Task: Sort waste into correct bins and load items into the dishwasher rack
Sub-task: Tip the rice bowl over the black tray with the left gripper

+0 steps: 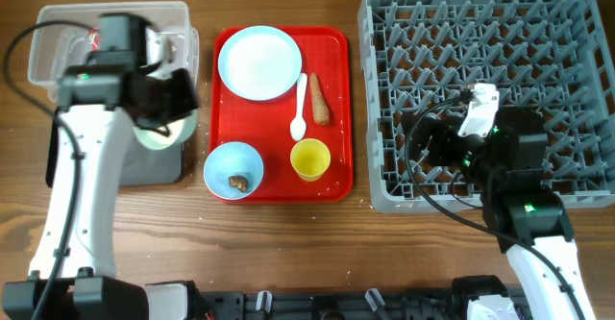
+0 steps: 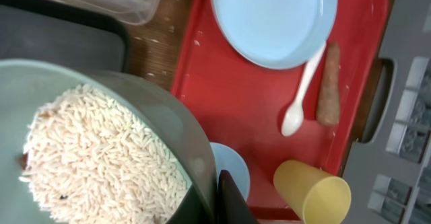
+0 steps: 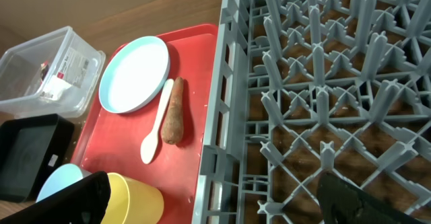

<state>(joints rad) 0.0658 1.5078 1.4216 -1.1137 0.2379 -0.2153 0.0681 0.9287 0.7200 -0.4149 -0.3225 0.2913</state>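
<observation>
My left gripper (image 1: pixel 175 107) is shut on the rim of a pale blue bowl (image 1: pixel 161 134) full of white rice grains (image 2: pixel 101 150). It holds the bowl tilted over the black tray (image 1: pixel 154 166). The clear tub (image 1: pixel 106 27) behind it holds a red wrapper (image 1: pixel 93 39). On the flat red tray (image 1: pixel 336 181) lie the blue plate (image 1: pixel 259 62), white spoon (image 1: pixel 300 109), brown carrot-like stick (image 1: pixel 320 101), yellow cup (image 1: pixel 309 159) and a second blue bowl (image 1: pixel 233 170) with a brown scrap in it. My right gripper (image 3: pixel 222 204) is open and empty over the left part of the grey rack (image 1: pixel 500 32).
The red tray's right rim lies close to the rack's left wall (image 3: pixel 212 136). Bare wooden table (image 1: pixel 288 253) shows in front of the tray and rack. A few loose rice grains lie on the wood near the red tray's left edge.
</observation>
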